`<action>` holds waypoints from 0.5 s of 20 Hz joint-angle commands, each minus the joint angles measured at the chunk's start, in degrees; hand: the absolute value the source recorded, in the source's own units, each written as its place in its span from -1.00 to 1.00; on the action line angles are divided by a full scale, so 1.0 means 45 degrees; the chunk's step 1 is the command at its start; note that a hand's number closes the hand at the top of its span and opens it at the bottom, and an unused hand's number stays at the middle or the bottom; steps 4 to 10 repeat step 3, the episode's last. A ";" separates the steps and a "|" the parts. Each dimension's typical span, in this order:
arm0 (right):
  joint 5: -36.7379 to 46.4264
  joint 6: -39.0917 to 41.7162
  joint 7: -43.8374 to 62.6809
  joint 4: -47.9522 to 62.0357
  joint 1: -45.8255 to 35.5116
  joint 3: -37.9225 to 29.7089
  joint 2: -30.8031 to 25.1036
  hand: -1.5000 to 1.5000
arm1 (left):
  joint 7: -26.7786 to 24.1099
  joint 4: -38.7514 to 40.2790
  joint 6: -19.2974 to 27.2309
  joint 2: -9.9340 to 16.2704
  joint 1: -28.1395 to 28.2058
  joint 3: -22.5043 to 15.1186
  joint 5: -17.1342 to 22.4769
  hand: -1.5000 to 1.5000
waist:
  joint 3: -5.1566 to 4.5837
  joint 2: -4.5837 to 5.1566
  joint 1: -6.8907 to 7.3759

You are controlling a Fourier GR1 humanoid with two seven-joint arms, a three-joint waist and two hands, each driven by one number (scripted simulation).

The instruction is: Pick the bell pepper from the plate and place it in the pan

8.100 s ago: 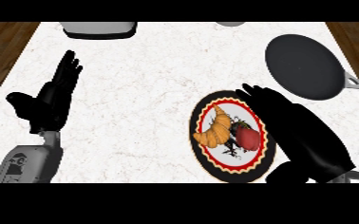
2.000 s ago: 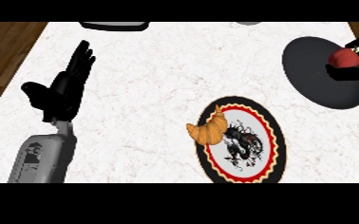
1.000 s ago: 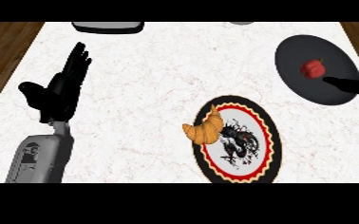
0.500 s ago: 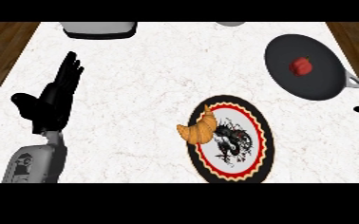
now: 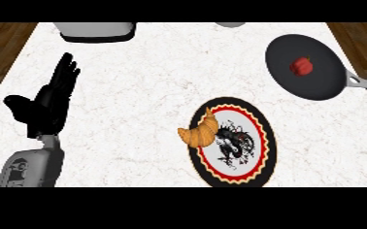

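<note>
Bell pepper (image 5: 302, 66), small, red and lumpy, sits inside the dark pan (image 5: 287, 77) at two o'clock. Croissant (image 5: 201, 131) overlaps the patterned plate (image 5: 258, 126) rim. Left hand (image 5: 49, 102) rests at nine o'clock, fingers straight, together.

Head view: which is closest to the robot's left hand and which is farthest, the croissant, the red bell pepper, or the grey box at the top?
From the black left hand, resting open at the view's left:
1. The grey box, up at the counter's far edge, and the golden-brown croissant, on the patterned round plate's left rim: too close to call.
2. The red bell pepper, in the dark round pan at far right.
</note>
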 commanded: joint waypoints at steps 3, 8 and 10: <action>-0.0989 0.0484 0.2011 -0.4563 0.1879 0.0348 0.1100 -1.00 | 0.0473 0.0220 -0.0200 0.0277 -0.0620 0.0164 0.0125 0.00 | -0.0011 0.0001 -0.0058; -0.0989 0.0484 0.2011 -0.4563 0.1879 0.0348 0.1100 -1.00 | 0.0473 0.0220 -0.0200 0.0277 -0.0620 0.0164 0.0125 0.00 | -0.0011 0.0001 -0.0058; -0.0989 0.0484 0.2011 -0.4563 0.1879 0.0348 0.1100 -1.00 | 0.0473 0.0220 -0.0200 0.0277 -0.0620 0.0164 0.0125 0.00 | -0.0011 0.0001 -0.0058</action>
